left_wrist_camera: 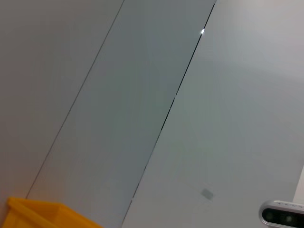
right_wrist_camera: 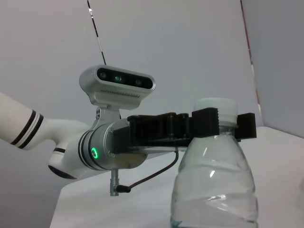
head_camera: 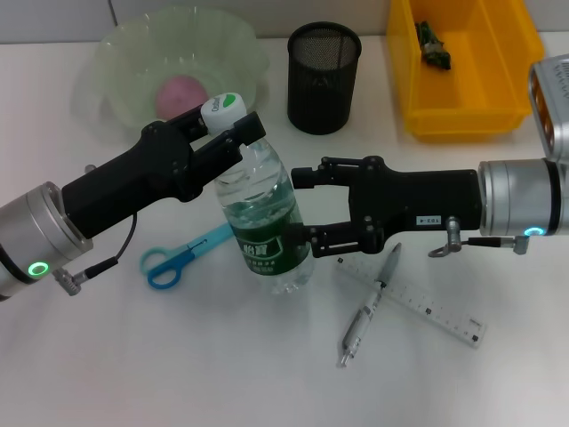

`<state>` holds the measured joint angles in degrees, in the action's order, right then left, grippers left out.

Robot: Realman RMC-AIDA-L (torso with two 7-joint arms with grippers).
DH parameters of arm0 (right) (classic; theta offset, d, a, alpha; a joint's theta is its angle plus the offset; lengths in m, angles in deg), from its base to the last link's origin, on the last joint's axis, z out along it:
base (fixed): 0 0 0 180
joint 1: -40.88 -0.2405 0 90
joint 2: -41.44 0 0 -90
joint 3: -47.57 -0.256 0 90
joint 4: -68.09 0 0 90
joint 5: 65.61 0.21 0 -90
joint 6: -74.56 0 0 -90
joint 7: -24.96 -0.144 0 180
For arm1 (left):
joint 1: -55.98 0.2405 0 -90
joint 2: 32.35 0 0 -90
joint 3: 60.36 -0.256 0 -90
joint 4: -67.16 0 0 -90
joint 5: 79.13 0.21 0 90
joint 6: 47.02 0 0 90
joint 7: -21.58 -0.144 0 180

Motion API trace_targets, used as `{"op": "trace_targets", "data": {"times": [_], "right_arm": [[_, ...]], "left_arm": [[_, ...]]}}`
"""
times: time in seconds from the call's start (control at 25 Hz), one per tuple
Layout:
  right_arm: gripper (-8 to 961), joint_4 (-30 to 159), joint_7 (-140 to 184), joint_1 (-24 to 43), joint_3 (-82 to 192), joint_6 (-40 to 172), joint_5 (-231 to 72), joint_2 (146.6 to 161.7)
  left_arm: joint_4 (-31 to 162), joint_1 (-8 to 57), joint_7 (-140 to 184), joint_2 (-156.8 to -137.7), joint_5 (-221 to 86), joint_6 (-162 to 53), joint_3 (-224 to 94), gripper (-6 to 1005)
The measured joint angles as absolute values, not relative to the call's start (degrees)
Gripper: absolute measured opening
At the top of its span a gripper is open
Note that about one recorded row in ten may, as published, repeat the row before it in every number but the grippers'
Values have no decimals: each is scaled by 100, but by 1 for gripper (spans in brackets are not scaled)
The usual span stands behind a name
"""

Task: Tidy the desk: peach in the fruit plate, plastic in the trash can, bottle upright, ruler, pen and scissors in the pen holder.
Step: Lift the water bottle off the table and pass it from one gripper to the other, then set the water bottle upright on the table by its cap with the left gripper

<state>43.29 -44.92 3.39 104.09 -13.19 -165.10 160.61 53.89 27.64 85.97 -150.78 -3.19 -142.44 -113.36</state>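
Note:
The clear bottle [head_camera: 260, 218] with a green label and white cap stands nearly upright at mid-table. My left gripper [head_camera: 233, 124] is shut on its neck just under the cap, also seen in the right wrist view [right_wrist_camera: 213, 124]. My right gripper [head_camera: 293, 206] is open, its fingers spread at the bottle's right side, one behind the body and one over the label. The pink peach [head_camera: 182, 91] lies in the pale green fruit plate [head_camera: 116, 53]. Blue scissors [head_camera: 178, 258] lie left of the bottle. The pen [head_camera: 369, 310] and clear ruler [head_camera: 427, 307] lie to its right.
The black mesh pen holder [head_camera: 324, 78] stands at the back centre. A yellow bin [head_camera: 462, 116] at the back right holds a dark scrap [head_camera: 434, 46]. The left wrist view shows only wall panels, a yellow corner [left_wrist_camera: 42, 214] and part of the right arm's camera.

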Motion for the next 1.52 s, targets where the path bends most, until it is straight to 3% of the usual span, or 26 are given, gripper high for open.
{"op": "trace_targets", "data": {"times": [0.76,1.52], "right_arm": [[826,3667,-4581,1038,10442,-1454,-16598,16049],[826,4033,-3881,1127,10428,-714,-16527,16085]], "left_arm": [[4604,3097,7776,-15053,-320,-14272,-10646,448],[4416,3172,6946,-15031,-320,-12885,-10208,462]]}}
